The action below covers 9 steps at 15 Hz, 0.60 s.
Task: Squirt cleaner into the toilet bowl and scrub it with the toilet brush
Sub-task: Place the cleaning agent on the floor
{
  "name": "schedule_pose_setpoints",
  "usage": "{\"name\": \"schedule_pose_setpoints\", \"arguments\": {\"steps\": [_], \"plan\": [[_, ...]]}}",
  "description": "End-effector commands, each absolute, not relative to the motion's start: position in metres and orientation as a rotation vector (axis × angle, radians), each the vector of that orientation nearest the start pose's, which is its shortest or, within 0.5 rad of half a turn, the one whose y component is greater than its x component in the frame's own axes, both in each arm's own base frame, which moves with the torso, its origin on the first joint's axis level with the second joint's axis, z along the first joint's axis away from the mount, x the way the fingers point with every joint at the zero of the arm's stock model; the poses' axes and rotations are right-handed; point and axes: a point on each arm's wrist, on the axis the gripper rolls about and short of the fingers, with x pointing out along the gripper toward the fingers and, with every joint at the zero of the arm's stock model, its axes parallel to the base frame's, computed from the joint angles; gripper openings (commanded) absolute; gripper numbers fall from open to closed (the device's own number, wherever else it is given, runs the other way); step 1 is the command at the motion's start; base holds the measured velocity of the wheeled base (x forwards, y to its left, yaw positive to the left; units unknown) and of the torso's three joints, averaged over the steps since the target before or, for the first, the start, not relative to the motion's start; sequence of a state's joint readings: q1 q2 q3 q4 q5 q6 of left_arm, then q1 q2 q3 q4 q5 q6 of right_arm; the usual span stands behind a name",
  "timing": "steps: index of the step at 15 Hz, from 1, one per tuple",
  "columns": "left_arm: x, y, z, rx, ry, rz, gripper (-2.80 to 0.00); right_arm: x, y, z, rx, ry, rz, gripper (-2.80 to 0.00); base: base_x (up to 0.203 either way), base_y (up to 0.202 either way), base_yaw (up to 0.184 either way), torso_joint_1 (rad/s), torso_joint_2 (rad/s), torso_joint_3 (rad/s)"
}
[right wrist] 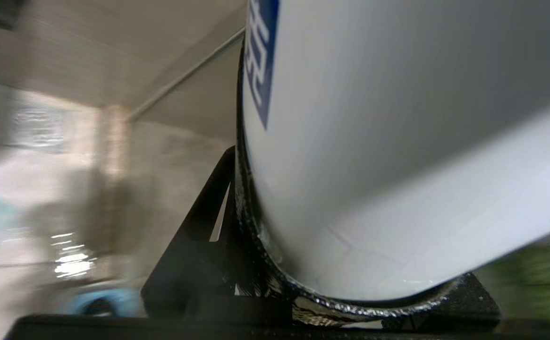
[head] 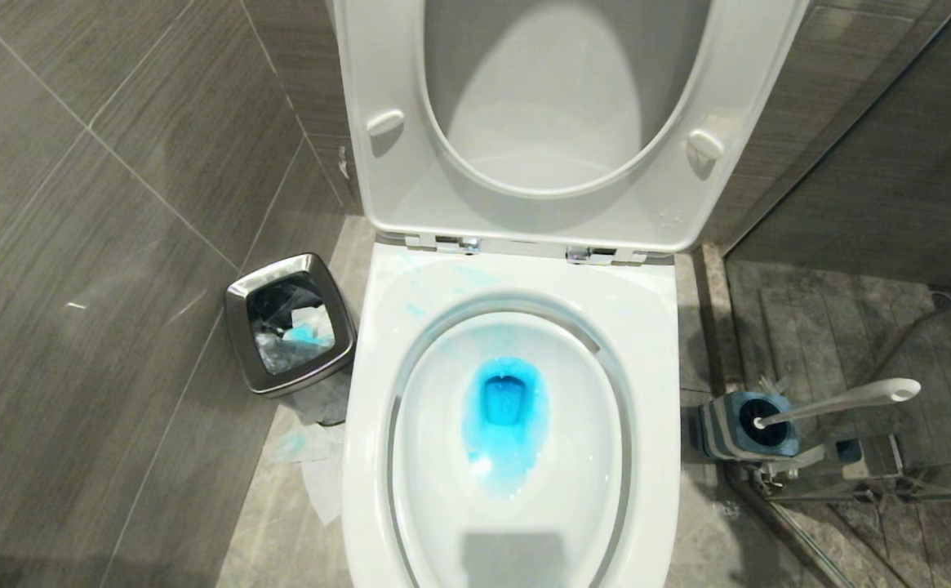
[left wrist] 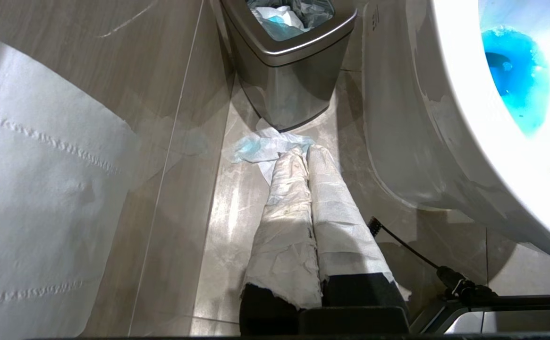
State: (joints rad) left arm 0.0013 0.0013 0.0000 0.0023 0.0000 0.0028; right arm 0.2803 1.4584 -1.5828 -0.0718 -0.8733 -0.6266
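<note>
The toilet bowl (head: 516, 286) stands open, seat and lid raised. Blue cleaner (head: 505, 416) tints the water at its bottom, and pale blue streaks mark the rim near the hinges. The toilet brush (head: 834, 400) leans in its grey-and-blue striped holder (head: 740, 425) on the floor to the right of the bowl. My right gripper (right wrist: 303, 293) is shut on a white bottle with a blue label (right wrist: 397, 141), which fills the right wrist view. My left gripper (left wrist: 303, 153) is shut, its fingers wrapped in white tissue, low beside the bowl (left wrist: 444, 118). Neither arm shows in the head view.
A small steel bin (head: 289, 327) with blue-stained tissues stands left of the bowl, and more tissues (head: 312, 457) lie on the floor by it. A glass partition (head: 851, 204) rises behind the brush. A white paper roll (left wrist: 43, 189) sits close beside the left arm.
</note>
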Motion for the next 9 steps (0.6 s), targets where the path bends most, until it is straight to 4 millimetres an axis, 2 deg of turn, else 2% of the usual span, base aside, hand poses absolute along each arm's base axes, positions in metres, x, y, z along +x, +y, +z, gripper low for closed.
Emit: {"name": "schedule_pose_setpoints", "arguments": {"steps": [1, 5, 7, 9], "plan": [[-0.023, 0.000, 0.075, 0.003, 0.004, 0.002, -2.80, 0.217, 0.039, 0.404, -0.324, 0.034, -0.545, -2.80, 0.000, 0.000, 0.000, 0.000, 0.00, 0.000], [-0.023, 0.000, 0.075, 0.003, 0.003, 0.002, -2.80, 0.238, 0.045, 0.377, -0.118, 0.077, -0.362, -2.80, 0.000, 0.000, 0.000, 0.000, 0.00, 0.000], [-0.023, 0.000, 0.075, 0.003, 0.004, 0.002, -2.80, 0.251, 0.048, 0.365, -0.051, 0.106, -0.344, -2.80, 0.000, 0.000, 0.000, 0.000, 0.00, 0.000], [-0.023, 0.000, 0.075, 0.003, 0.005, 0.002, -2.80, 0.254, 0.048, 0.355, -0.051, 0.137, -0.347, -2.80, 0.000, 0.000, 0.000, 0.000, 0.00, 0.000]]}}
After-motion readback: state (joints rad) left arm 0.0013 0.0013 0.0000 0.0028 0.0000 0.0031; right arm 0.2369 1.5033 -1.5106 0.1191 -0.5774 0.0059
